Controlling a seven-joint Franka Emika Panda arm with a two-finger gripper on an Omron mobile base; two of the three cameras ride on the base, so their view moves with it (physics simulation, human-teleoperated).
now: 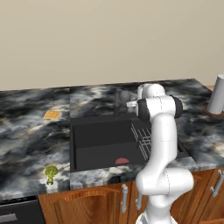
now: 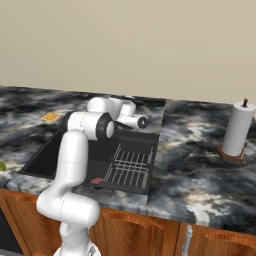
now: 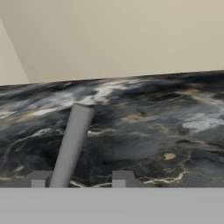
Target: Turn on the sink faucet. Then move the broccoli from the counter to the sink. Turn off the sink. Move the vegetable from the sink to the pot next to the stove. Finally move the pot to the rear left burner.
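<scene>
While the arm reaches over the sink (image 1: 87,144), the gripper (image 3: 78,180) sits at the faucet (image 1: 122,99) behind the basin. Fingertips (image 3: 122,177) stand apart, with a grey lever (image 3: 72,144) rising between them, nearer the left one; contact cannot be told. Judgement: rigid metal, smooth, likely slippery; a sideways push near its tip should serve better than a pinch. Broccoli (image 1: 51,173) waits on the counter (image 1: 26,135) left of the sink, near the front edge: light, crushable, best taken by the stalk.

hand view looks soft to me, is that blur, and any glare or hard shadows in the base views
Hand view: the counter marbling and grey faucet lever look smeared, edges soft. Left base view: flat even light, no glare; the broccoli casts hardly any shadow. Right base view: equally even, the sink interior simply dark.
</scene>
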